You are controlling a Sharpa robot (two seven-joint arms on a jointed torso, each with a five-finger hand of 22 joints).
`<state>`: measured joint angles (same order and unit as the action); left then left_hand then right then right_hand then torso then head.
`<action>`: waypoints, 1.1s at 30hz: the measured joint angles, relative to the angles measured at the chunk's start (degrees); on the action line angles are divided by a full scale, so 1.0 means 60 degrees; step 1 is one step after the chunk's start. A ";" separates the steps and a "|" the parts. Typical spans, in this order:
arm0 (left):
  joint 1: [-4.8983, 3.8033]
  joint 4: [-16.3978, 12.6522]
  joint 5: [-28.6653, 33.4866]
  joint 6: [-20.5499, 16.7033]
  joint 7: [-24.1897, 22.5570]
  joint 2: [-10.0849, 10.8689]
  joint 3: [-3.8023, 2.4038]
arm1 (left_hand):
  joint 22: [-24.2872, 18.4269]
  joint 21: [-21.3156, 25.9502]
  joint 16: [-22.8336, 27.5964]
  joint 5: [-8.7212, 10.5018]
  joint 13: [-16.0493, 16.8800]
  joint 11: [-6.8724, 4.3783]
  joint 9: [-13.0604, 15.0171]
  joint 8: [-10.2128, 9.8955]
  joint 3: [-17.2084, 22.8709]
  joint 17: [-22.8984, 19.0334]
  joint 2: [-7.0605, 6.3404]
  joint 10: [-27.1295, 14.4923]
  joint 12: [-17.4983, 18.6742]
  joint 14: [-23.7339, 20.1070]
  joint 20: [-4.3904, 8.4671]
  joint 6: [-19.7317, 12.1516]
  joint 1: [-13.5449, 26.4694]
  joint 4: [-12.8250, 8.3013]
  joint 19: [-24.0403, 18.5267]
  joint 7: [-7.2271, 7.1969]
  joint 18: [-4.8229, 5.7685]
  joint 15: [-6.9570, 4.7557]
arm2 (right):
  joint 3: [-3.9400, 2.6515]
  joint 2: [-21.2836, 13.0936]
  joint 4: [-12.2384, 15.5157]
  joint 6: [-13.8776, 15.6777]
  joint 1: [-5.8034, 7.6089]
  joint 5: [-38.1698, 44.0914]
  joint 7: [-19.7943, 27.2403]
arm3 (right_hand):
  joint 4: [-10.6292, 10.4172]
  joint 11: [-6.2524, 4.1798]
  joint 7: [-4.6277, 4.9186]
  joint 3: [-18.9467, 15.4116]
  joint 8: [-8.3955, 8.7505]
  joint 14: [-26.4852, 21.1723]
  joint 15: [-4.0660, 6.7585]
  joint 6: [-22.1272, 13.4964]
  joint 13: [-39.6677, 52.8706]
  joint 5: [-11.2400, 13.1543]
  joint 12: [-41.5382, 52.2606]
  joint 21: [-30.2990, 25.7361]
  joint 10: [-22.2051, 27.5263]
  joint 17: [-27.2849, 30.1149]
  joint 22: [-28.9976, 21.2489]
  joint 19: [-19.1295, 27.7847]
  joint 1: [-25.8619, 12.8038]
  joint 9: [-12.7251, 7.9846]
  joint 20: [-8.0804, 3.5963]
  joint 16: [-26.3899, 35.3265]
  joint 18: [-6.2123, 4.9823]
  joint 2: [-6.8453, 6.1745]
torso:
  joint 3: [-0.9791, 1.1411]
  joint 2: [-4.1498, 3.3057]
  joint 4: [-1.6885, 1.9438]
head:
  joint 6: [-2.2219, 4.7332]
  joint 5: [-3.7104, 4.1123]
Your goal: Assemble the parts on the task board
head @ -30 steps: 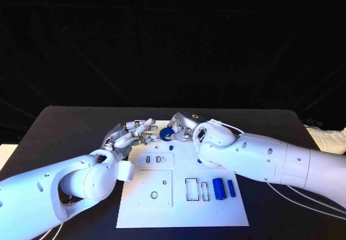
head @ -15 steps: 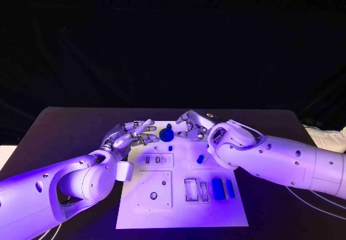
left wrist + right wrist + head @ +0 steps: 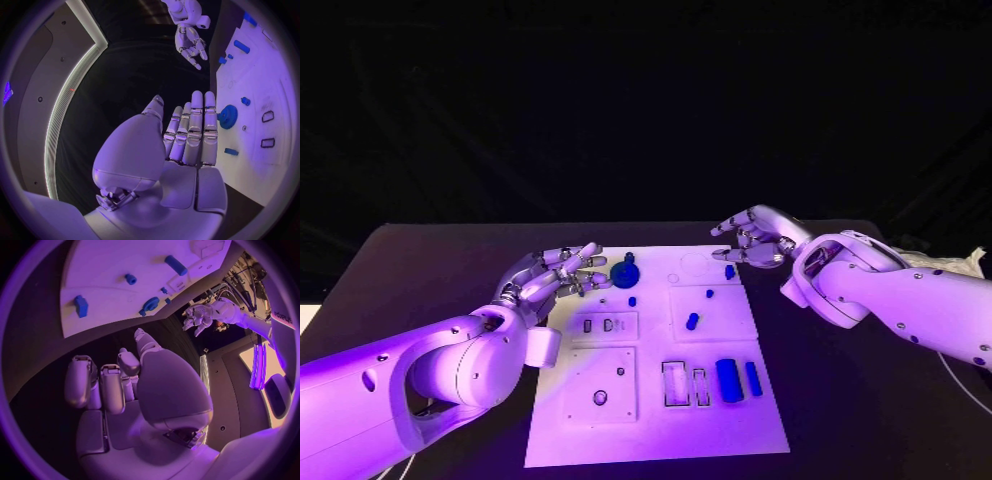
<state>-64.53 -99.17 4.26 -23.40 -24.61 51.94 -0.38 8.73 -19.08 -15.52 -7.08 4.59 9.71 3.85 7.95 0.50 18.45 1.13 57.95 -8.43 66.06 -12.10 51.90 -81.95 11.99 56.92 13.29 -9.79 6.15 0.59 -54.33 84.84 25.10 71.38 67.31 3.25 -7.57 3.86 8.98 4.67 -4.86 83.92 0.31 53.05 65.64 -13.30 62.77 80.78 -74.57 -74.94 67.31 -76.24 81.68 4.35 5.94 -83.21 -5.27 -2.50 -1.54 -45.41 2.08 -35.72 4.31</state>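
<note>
Head view: white board [image 3: 655,420] flat on the black table [image 3: 430,260]. Left hand [image 3: 557,277] at the board's far left corner, fingers apart and stretched toward a blue gear [image 3: 626,273] standing on the board, tips just beside it; cannot tell whether they touch. Nothing gripped. Right hand [image 3: 757,240] off the board's far right corner, above the table, fingers loosely curled with gaps between them, nothing in them. Small blue peg [image 3: 730,271] on the board near that hand. More blue pieces down the board: a tiny one [image 3: 632,300] just nearer than the gear, a slanted one [image 3: 691,321] at mid-board, a thick cylinder [image 3: 728,380] and a thin bar [image 3: 753,378] side by side near the right edge, beside empty rectangular slots [image 3: 676,384].

Left wrist view: left hand's [image 3: 187,135] fingers straight and side by side, over the board's [image 3: 262,70] edge, holding nothing. Gear [image 3: 227,116] right beside the outer finger, no board seen between, so whether they touch is unclear here too. Right hand [image 3: 189,37] seen across the table, fingers hanging spread.

Right wrist view: right hand [image 3: 119,380] over bare table, fingers bent, not closed on anything. Board [image 3: 106,285] beyond, with the gear [image 3: 150,304] edge-on and the left hand [image 3: 199,316] past it.
</note>
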 measured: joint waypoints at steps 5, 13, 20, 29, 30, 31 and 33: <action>0.0000 0.0041 0.0000 0.0048 0.0026 -0.0049 0.0000 | 0.0000 0.0000 -0.0047 0.0000 0.0000 0.0000 0.0000 0.0000 0.0000 0.0015 0.0000 0.0000 0.0000 0.0000 0.0000 0.0000 0.0000 0.0000 0.0000 0.0000 0.0000 0.0000 | 0.0012 -0.0150 -0.0455 -0.0358 -0.0030 -0.0106 0.0563 | 0.0027 0.0000 0.0000 -0.0027 0.0000 0.0000 0.0000 0.0000 0.0001 0.0000 0.0000 0.0000 0.0000 0.0001 0.0030 0.0000 0.0002 0.0000 0.0000 -0.0035 0.0000 -0.0002 | 0.0012 -0.0005 -0.0006 | 0.0013 0.0113; 0.0004 0.0097 0.0000 0.0106 0.0053 -0.0079 0.0001 | 0.0000 0.0000 -0.0047 0.0000 0.0000 0.0000 0.0000 0.0000 0.0000 0.0015 0.0000 0.0000 0.0000 0.0000 0.0000 0.0000 0.0000 0.0000 0.0000 0.0000 0.0000 0.0000 | 0.0037 -0.0042 -0.1079 -0.0664 -0.0256 -0.0109 0.0999 | 0.0052 0.0000 0.0000 -0.0052 0.0000 0.0000 0.0000 0.0000 -0.0007 0.0000 -0.0036 0.0000 0.0000 0.0001 0.0030 0.0000 0.0041 0.0000 0.0001 -0.0035 -0.0001 -0.0041 | 0.0030 -0.0015 -0.0005 | -0.0011 0.0114; 0.0006 0.0119 0.0000 0.0134 0.0064 -0.0082 0.0002 | 0.0000 0.0000 -0.0047 0.0000 0.0000 0.0000 0.0000 0.0000 0.0000 0.0014 0.0000 0.0000 0.0000 0.0000 0.0000 0.0000 0.0000 0.0000 0.0000 0.0000 0.0000 0.0000 | 0.0037 0.0147 -0.1390 -0.0812 -0.0308 -0.0085 0.1168 | 0.0067 0.0000 0.0000 -0.0067 0.0000 0.0000 0.0001 0.0000 -0.0032 0.0000 -0.0074 0.0000 0.0000 0.0002 0.0024 0.0000 0.0068 -0.0010 0.0001 -0.0034 -0.0001 -0.0068 | 0.0026 -0.0018 0.0006 | -0.0023 0.0137; 0.0007 0.0140 0.0000 0.0137 0.0068 -0.0077 0.0003 | 0.0000 0.0000 -0.0047 0.0000 0.0000 0.0000 0.0000 0.0000 -0.0001 0.0013 0.0000 0.0000 0.0000 0.0000 0.0000 0.0000 0.0000 -0.0001 0.0000 0.0000 0.0000 0.0000 | 0.0034 0.0270 -0.1649 -0.1070 -0.0384 -0.0046 0.1234 | 0.0078 0.0000 0.0000 -0.0264 0.0000 0.0000 0.0001 -0.0001 -0.0042 -0.0112 -0.0073 0.0000 -0.0001 0.0003 0.0010 0.0000 -0.0038 -0.0018 0.0001 -0.0033 0.0000 -0.0191 | 0.0017 -0.0016 0.0007 | -0.0064 0.0168; 0.0007 0.0140 0.0000 0.0138 0.0068 -0.0077 0.0003 | 0.0000 0.0000 -0.0047 0.0000 0.0000 0.0000 0.0000 0.0000 -0.0017 0.0016 0.0000 0.0000 0.0000 0.0000 0.0000 0.0000 0.0000 -0.0017 0.0000 0.0000 -0.0001 0.0000 | 0.0034 0.0280 -0.1671 -0.1106 -0.0405 -0.0029 0.1234 | 0.0050 0.0000 0.0000 -0.0292 0.0000 0.0000 0.0000 0.0000 -0.0042 -0.0114 -0.0073 0.0000 -0.0001 0.0003 0.0010 0.0000 -0.0038 -0.0019 0.0001 -0.0033 0.0000 -0.0191 | 0.0016 -0.0016 0.0006 | -0.0067 0.0164; 0.0007 0.0139 0.0000 0.0140 0.0068 -0.0076 0.0003 | 0.0000 0.0000 -0.0047 0.0000 0.0000 0.0000 0.0000 0.0000 -0.0027 0.0026 0.0000 0.0000 0.0000 0.0000 0.0000 0.0000 0.0000 -0.0027 0.0000 0.0000 0.0000 0.0000 | 0.0034 0.0289 -0.1689 -0.1131 -0.0420 -0.0011 0.1234 | 0.0050 0.0000 0.0000 -0.0292 0.0000 0.0000 0.0001 0.0000 -0.0042 -0.0149 -0.0073 0.0000 -0.0001 0.0003 0.0010 0.0000 -0.0038 -0.0019 0.0001 -0.0033 0.0000 -0.0191 | 0.0015 -0.0016 0.0006 | -0.0073 0.0155; 0.0007 0.0138 0.0000 0.0144 0.0069 -0.0075 0.0003 | 0.0000 0.0000 -0.0047 0.0000 0.0000 0.0000 0.0000 0.0000 -0.0027 0.0030 0.0000 0.0000 0.0000 0.0000 0.0000 0.0000 0.0000 -0.0027 0.0000 0.0000 0.0000 0.0000 | 0.0037 0.0308 -0.1735 -0.1190 -0.0449 0.0036 0.1234 | 0.0024 0.0000 -0.0019 -0.0318 0.0000 0.0000 0.0001 0.0040 -0.0042 -0.0149 -0.0074 0.0000 -0.0001 0.0003 0.0010 0.0000 -0.0042 -0.0018 0.0001 -0.0032 0.0000 -0.0195 | 0.0015 -0.0016 0.0005 | -0.0085 0.0143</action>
<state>-64.49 -98.34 4.26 -22.54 -24.20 51.49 -0.37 8.73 -19.08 -15.80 -7.08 4.59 9.71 3.85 7.95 0.34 18.63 1.13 57.95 -8.43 66.06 -12.10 51.90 -81.95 11.83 56.92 13.30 -9.79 6.15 0.81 -52.48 74.43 17.96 68.68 67.52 10.66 -7.43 3.86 8.86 2.76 -4.86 83.92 0.31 53.29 65.38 -14.20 62.33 80.78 -74.58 -74.92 67.38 -76.23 81.43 4.24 5.94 -83.40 -5.27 -3.67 -1.45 -45.51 2.10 -36.23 5.17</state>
